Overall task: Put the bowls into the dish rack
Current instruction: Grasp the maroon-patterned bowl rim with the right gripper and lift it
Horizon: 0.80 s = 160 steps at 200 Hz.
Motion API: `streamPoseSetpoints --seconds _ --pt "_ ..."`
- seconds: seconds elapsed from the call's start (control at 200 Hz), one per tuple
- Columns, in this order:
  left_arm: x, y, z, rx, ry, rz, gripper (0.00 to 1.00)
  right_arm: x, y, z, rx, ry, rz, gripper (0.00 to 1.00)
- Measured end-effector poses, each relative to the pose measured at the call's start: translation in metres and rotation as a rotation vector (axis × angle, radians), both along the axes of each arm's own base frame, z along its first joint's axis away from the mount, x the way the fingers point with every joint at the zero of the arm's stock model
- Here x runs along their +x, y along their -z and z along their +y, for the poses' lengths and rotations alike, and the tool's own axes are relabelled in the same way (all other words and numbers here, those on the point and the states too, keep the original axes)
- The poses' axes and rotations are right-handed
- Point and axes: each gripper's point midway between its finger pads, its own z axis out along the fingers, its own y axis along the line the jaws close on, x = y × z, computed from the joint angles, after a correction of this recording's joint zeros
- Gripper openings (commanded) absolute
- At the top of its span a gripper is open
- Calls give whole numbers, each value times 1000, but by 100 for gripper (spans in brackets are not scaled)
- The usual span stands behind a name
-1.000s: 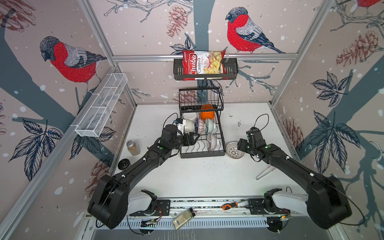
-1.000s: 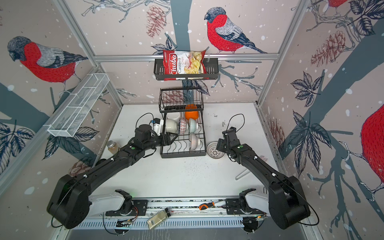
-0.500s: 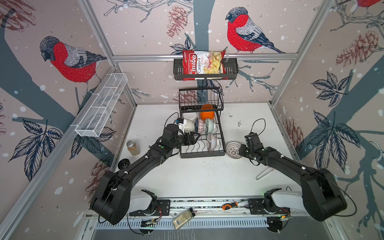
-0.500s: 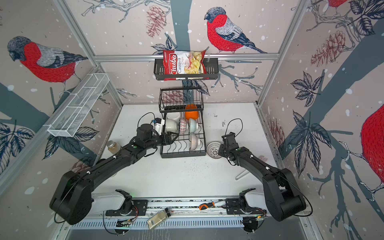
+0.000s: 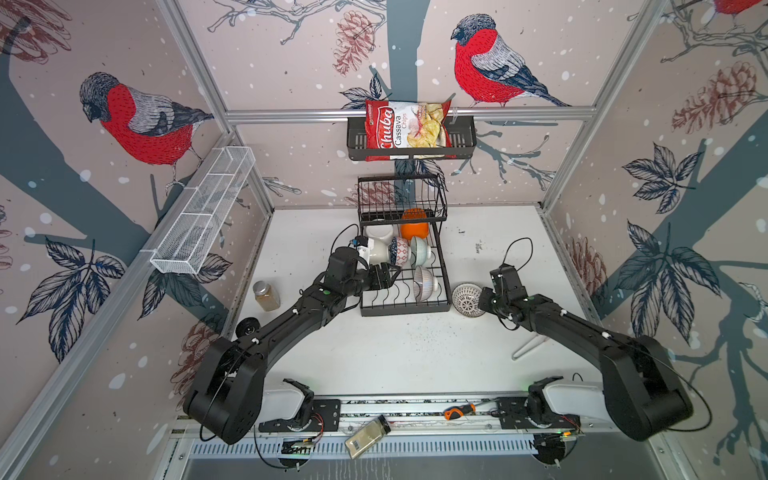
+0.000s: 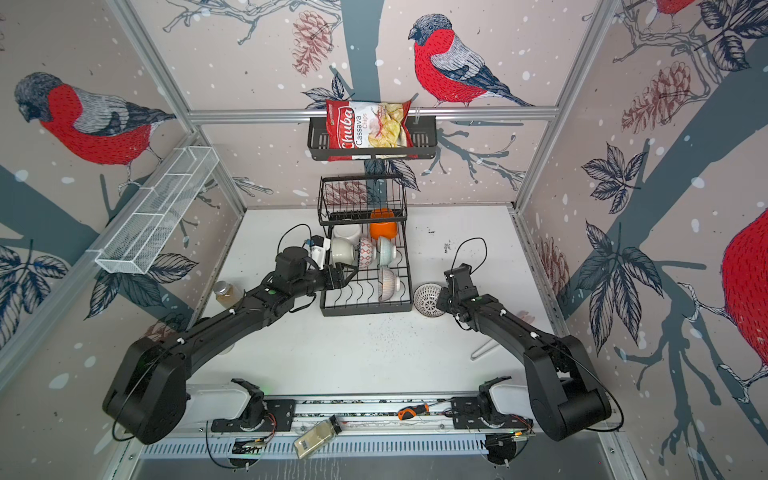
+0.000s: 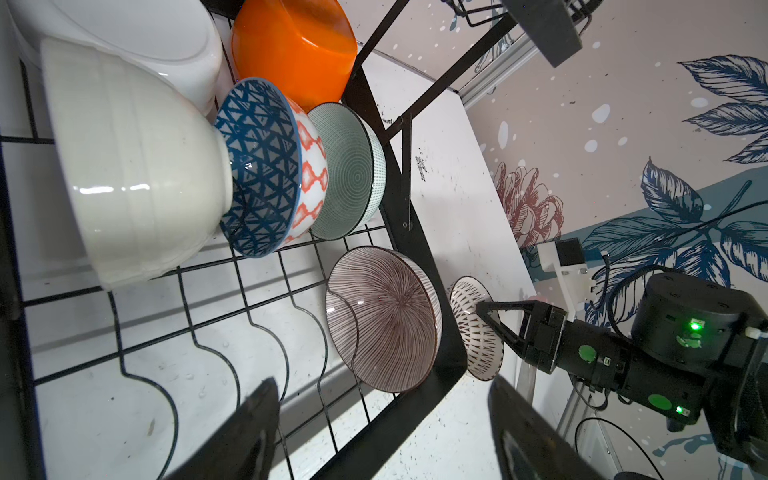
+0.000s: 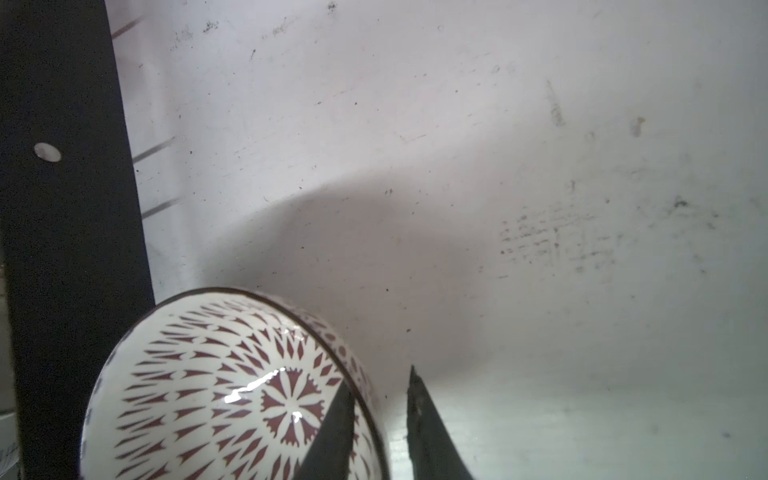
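White table (image 8: 540,145), right gripper (image 8: 380,388) straddling bowl (image 8: 216,374) rim

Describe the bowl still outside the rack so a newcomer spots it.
Find the black wire dish rack mid-table. On the table beside its right edge sits a white bowl with dark petal patterning. Only this bowl is outside the rack, at the right gripper.

Viewed from my remote console: dish rack (image 5: 405,309) sits mid-table (image 5: 395,357), toward back wall. Bowls (image 5: 424,282) stand in lower tier, two more beneath raised basket (image 5: 401,199) at far end. Lone bowl (image 5: 467,300) on table, just right of rack. Jar (image 5: 266,296) left of rack. Chip bag (image 5: 405,126) in wall shelf (image 5: 461,141) above; mesh trough (image 5: 203,212) along left wall.
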Motion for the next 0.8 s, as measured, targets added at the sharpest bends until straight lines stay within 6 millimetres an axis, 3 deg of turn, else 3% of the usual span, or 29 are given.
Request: streamPoseSetpoints --seconds 0.21,0.445,0.8 --pt "1 1 -1 2 1 3 78 1 0 0 2 2 2 7" --pt "1 3 -1 4 1 8 78 5 -8 0 1 4 -8 2" --pt "1 4 -1 5 1 8 78 15 -50 -4 -18 11 -93 1"
